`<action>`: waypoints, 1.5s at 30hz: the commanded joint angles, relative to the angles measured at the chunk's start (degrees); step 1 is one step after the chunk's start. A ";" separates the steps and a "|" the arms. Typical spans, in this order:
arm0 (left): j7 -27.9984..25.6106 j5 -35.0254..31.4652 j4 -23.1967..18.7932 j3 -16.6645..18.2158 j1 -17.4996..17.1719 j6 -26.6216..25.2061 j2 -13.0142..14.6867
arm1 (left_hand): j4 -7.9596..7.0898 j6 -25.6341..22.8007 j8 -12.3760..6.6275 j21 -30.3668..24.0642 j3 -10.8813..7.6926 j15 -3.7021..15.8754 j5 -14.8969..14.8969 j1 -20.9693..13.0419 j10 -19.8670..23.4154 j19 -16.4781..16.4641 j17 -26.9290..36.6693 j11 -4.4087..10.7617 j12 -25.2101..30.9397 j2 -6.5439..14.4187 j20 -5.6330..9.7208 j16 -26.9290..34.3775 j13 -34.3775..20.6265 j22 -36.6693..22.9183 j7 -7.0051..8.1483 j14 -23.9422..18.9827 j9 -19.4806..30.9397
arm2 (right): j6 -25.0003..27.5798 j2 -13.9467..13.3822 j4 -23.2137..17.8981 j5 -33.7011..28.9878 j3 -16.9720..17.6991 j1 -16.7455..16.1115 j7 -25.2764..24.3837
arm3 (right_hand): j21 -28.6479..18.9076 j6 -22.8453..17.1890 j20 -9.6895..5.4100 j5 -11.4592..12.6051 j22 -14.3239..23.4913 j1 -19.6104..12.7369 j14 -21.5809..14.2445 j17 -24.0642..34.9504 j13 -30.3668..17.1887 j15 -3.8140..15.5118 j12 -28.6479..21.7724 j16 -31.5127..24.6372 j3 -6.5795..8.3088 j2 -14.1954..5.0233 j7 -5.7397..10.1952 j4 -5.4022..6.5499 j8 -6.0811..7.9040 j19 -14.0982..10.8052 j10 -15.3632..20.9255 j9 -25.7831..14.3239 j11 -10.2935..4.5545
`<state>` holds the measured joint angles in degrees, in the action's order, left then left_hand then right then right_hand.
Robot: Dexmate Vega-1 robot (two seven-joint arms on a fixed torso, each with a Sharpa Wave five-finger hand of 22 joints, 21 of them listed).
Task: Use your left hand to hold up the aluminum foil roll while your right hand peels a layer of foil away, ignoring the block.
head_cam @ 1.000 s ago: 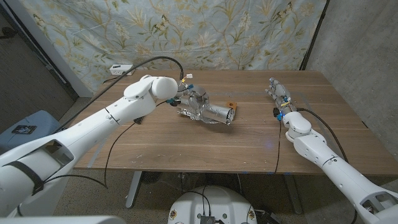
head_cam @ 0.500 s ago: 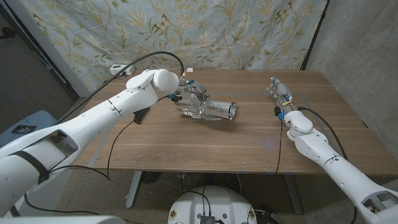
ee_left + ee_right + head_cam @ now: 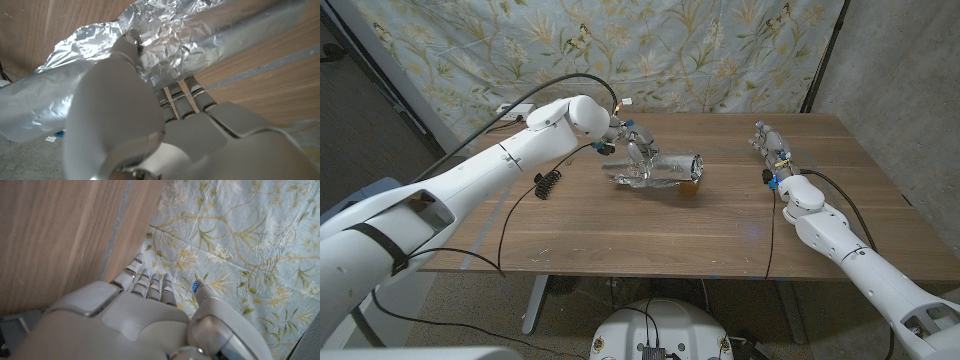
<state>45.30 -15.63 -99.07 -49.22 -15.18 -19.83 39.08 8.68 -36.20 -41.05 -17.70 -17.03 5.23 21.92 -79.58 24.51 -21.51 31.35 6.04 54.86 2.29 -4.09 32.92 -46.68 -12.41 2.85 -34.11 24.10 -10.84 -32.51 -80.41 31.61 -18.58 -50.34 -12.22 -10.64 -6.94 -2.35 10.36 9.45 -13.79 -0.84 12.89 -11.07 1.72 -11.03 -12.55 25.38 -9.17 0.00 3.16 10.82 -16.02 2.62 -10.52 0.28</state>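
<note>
Since a second ago the left arm has swung toward the far side of the table and the aluminum foil roll [image 3: 665, 170] has come up with it, its open end now lifted and pointing toward the right, so that the small orange-brown block [image 3: 690, 187] hidden half a second ago shows again just under that end. The left hand [image 3: 636, 148] grips the roll near its middle, left of the table's middle; in the left wrist view the fingers [image 3: 182, 95] and thumb wrap around the wrinkled foil [image 3: 165, 35], holding it between them. A loose, creased layer of foil hangs around the tube and its lower edge seems to stay clear of the wooden table [image 3: 620, 225], though that gap is hard to judge. The right hand [image 3: 769, 152] stays where it was, near the table's far right edge, well apart from the roll, with its fingers [image 3: 150, 282] stretched out close together and nothing in them; in the right wrist view they reach past the table edge toward the floral cloth [image 3: 240, 240] behind. A black cable clip [image 3: 546, 183] lies on the table below the left forearm.
</note>
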 commanded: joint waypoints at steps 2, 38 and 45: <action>1.99 7.40 5.16 -1.17 3.55 -0.81 -1.65 | -0.03 -4.00 -5.12 -0.51 0.06 0.51 0.73 2.70 9.63 -0.56 1.62 -0.03 5.09 4.25 -0.14 1.69 -8.91 -0.24 -2.89 -1.36 0.53 | 0.23 -0.36 0.58 0.30 0.02 0.51 0.73 | -0.24 -0.15 -3.16 0.26 0.16 -0.77 0.25 0.16 -0.11 0.92 -0.26 -0.48 -0.03 -1.04 -0.09 -0.16 0.20 0.20 -0.31 -0.21 0.04; 7.48 25.57 19.74 -2.08 9.24 -1.08 -6.12 | 0.16 -5.20 -6.23 -1.94 0.19 0.02 2.82 2.99 11.54 -1.71 3.59 -1.50 4.96 4.81 -0.86 4.17 -10.47 -0.93 -4.23 -2.76 1.16 | 0.56 -1.43 1.65 0.49 -0.80 1.35 3.79 | -0.24 -0.45 -3.18 0.26 0.16 -0.90 0.32 0.14 -0.10 0.99 -0.23 -0.48 0.05 -1.08 -0.08 -0.18 0.28 0.23 -0.44 -0.22 0.01; 8.32 28.36 22.36 -1.68 9.37 -0.05 -6.55 | 0.20 -5.20 -6.25 -2.20 0.17 0.02 3.10 3.01 11.60 -1.91 3.82 -1.60 4.92 4.84 -1.09 4.48 -10.83 -1.04 -4.52 -2.96 1.21 | 0.81 -1.21 1.94 0.47 -1.18 1.54 3.99 | -0.23 -0.49 -3.16 0.26 0.16 -0.92 0.34 0.13 -0.10 0.99 -0.22 -0.48 0.07 -1.10 -0.08 -0.19 0.28 0.24 -0.48 -0.22 -0.08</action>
<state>51.83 8.07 -80.65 -51.40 -6.48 -20.91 33.35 9.15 -36.55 -41.05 -19.31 -16.55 5.10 24.62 -79.58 24.83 -23.15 33.97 5.73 54.86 2.29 -5.12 32.92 -46.70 -13.20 2.75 -34.24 24.10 -10.37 -33.85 -78.90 32.08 -19.23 -49.15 -8.83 -10.64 -6.94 -2.35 10.36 9.45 -13.79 -0.85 12.90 -11.06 1.72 -11.03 -12.55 25.38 -9.17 0.00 3.16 10.82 -16.02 2.62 -10.52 0.28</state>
